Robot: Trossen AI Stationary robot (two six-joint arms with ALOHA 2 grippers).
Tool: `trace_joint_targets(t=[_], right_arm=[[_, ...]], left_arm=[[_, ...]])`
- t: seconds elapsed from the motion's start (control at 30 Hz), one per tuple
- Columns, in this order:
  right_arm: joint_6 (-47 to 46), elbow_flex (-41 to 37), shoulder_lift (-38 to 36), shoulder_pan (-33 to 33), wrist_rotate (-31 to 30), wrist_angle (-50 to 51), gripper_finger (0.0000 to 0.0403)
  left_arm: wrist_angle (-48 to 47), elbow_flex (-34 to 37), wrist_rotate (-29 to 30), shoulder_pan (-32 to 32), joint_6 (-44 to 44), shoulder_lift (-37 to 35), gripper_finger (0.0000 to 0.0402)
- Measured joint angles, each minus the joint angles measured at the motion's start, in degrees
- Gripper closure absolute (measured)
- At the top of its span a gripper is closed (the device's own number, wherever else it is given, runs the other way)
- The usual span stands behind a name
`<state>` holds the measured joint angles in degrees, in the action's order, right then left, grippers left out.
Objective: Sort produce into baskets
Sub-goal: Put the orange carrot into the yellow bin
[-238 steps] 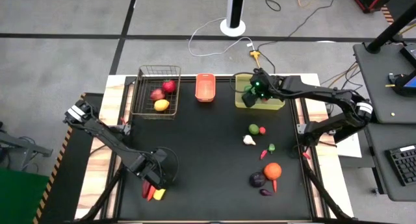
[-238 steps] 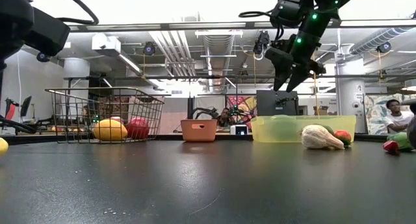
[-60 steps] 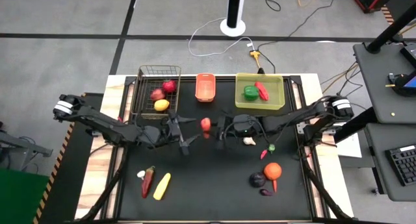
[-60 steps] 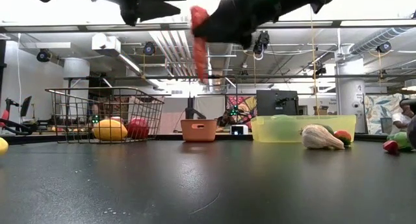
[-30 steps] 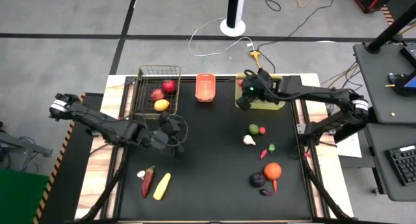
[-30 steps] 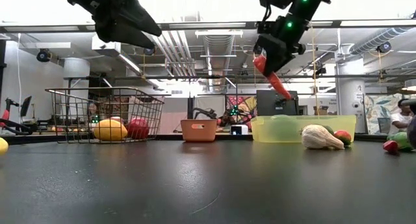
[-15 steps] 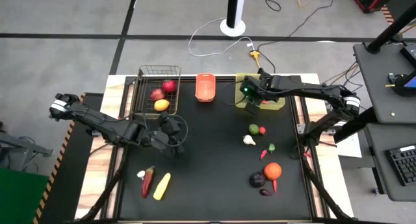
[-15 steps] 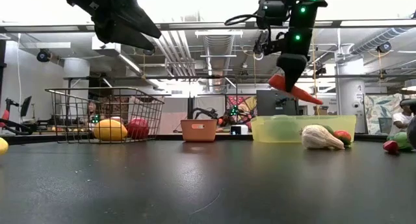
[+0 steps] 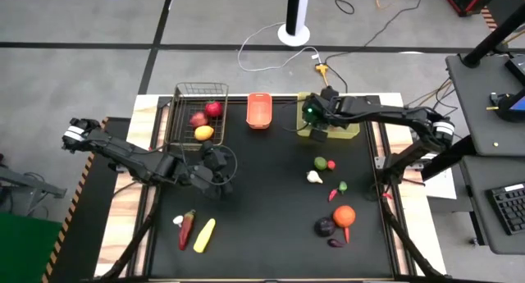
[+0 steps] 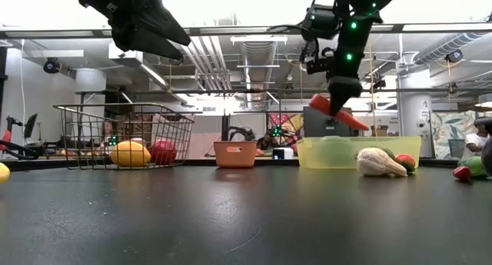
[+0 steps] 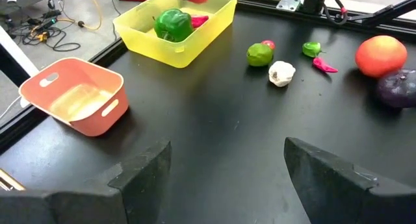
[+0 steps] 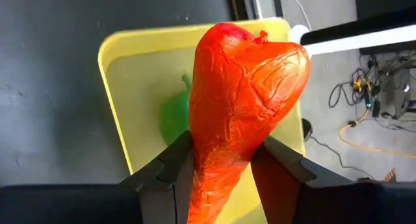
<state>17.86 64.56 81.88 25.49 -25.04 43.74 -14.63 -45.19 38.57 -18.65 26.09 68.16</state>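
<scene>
I am gripping an orange-red carrot (image 12: 242, 100) between the fingers of my right gripper (image 10: 339, 102), hanging it above the yellow-green bin (image 9: 353, 132), where a green pepper (image 11: 171, 24) is lying. My left gripper (image 9: 220, 170) is waiting wide open beside the wire basket (image 9: 182, 142).

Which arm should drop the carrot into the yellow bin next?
Right. Its tool already grips the carrot directly above the yellow bin. The left tool hangs open near the wire basket.
</scene>
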Motion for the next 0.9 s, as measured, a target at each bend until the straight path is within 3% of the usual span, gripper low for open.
trace_joint_targets(t=[0.73, 0.9], right_arm=[[-2.81, -7.46, 0.07, 1.07, -0.43, -9.85, 0.0275], [-3.04, -7.46, 0.07, 1.07, -0.42, -9.81, 0.0253]], left_arm=[[0.0, 0.0, 0.02, 0.0, -0.04, 0.04, 0.0123], [0.01, 0.0, 0.02, 0.0, -0.04, 0.04, 0.0123]])
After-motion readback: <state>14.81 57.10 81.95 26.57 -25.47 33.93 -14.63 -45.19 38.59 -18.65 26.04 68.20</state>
